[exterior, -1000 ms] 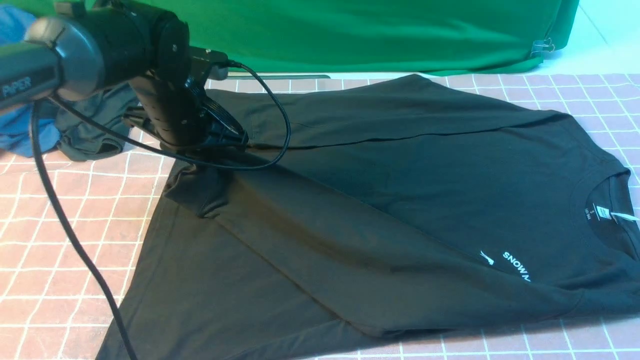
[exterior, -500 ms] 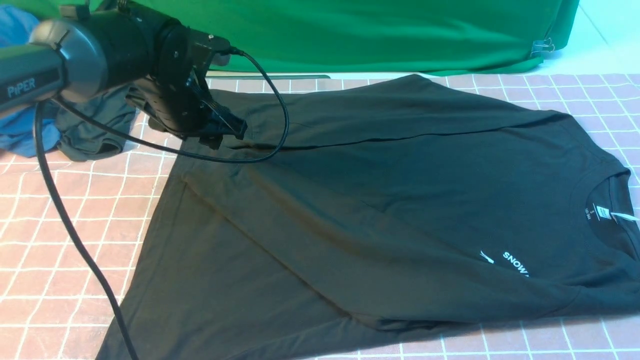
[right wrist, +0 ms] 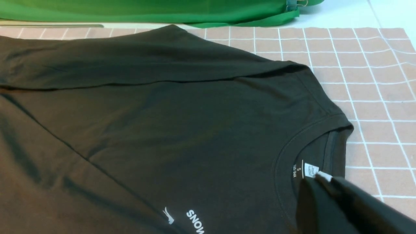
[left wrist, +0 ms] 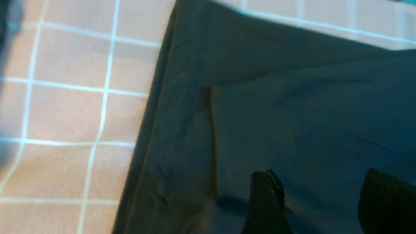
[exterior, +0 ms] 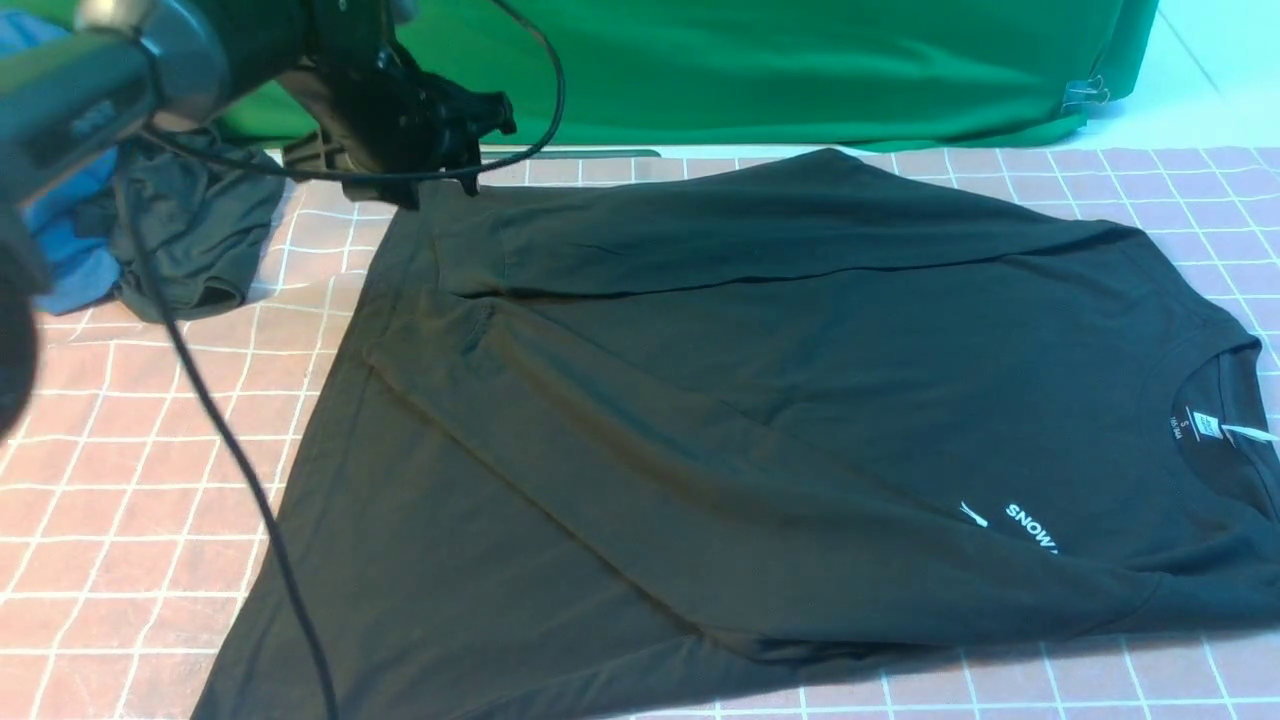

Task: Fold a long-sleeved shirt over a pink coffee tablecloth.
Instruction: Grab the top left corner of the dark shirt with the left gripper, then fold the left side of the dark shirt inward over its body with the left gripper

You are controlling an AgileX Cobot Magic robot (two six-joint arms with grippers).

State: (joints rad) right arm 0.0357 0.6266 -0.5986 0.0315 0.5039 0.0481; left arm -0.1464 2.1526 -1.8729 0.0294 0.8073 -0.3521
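The black long-sleeved shirt (exterior: 760, 400) lies flat on the pink coffee tablecloth (exterior: 130, 450), both sleeves folded across its body. Its white "SNOW" print (exterior: 1030, 530) and neck label (exterior: 1205, 425) face up at the right. My left gripper (exterior: 480, 135) hangs open above the shirt's far left corner; in the left wrist view its fingers stand wide apart (left wrist: 325, 195) over the shirt (left wrist: 292, 113), holding nothing. My right gripper (right wrist: 317, 180) is out of the front view. In the right wrist view it hovers shut over the collar, next to the label (right wrist: 312, 169).
A smaller dark garment bunched with blue cloth (exterior: 190, 230) sits at the far left. The green backdrop cloth (exterior: 800, 70) hangs behind, with a metal clip (exterior: 1085, 95) at its right end. The left arm's black cable (exterior: 230, 450) dangles over the tablecloth's left side.
My left gripper has let go of the sleeve end and risen up and back from the shirt. The sleeve now lies flat across the body. The right side looks unchanged.
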